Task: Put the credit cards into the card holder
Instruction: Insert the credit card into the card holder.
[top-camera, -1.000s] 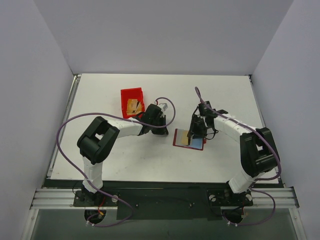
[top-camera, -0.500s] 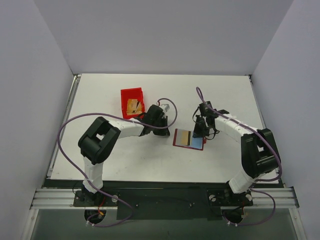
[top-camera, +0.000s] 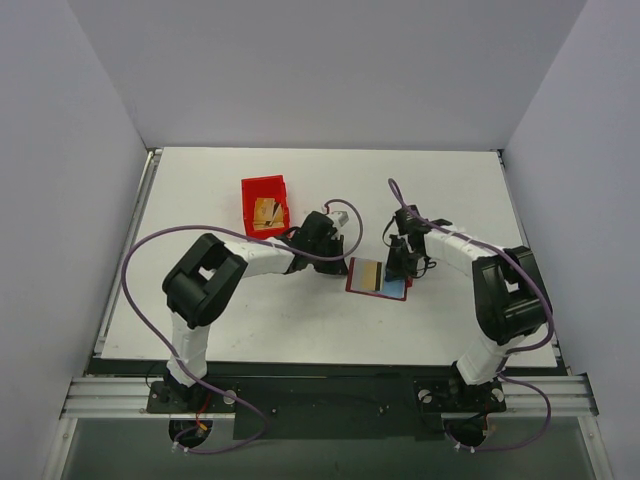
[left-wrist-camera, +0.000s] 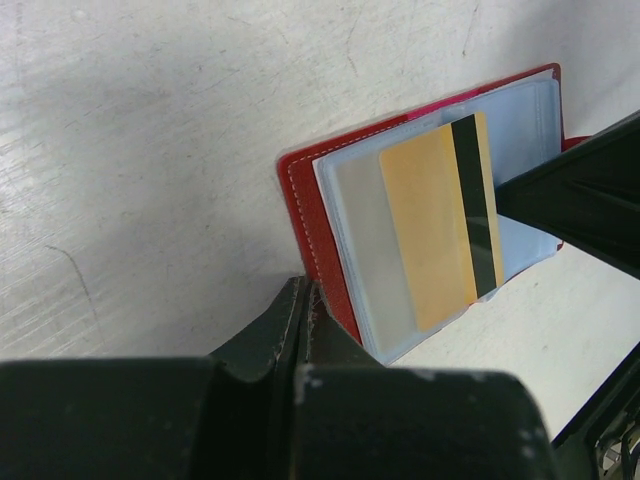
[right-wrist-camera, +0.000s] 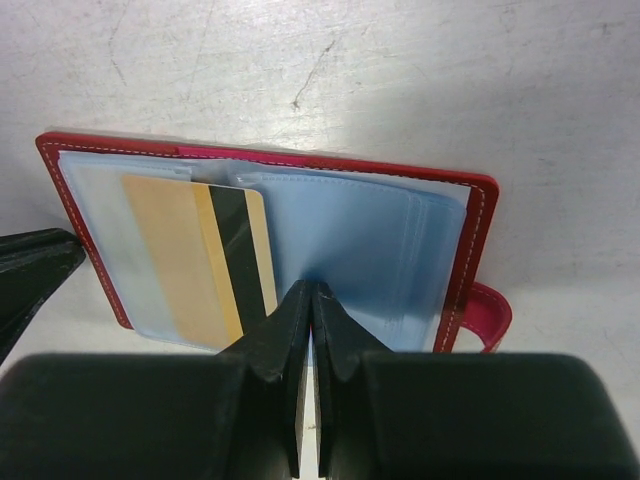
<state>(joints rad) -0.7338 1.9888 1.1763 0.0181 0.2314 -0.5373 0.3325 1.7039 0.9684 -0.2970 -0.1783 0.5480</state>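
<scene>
Card holder lies open on worktop; gold card on its left page, seating in sleeve unclear. Left claw and right claw both closed, empty. Best: left braces holder's edge, right nudges card gently.

**Work Surface: Layout and Contents**

The table is a flat white rectangular top. Close up, in the wrist views, its surface is scuffed, with fine scratches and faint grey marks. A metal rail runs along its left edge.

Two items lie directly on it:

1. A bright red open-topped bin stands left of centre, toward the far side.
2. The card holder lies open and flat right of centre, nearer than the bin and well apart from it. Its dark red cover faces down and its light blue slots face up. Its snap tab sticks out past the cover edge and rests on the bare top.
</scene>
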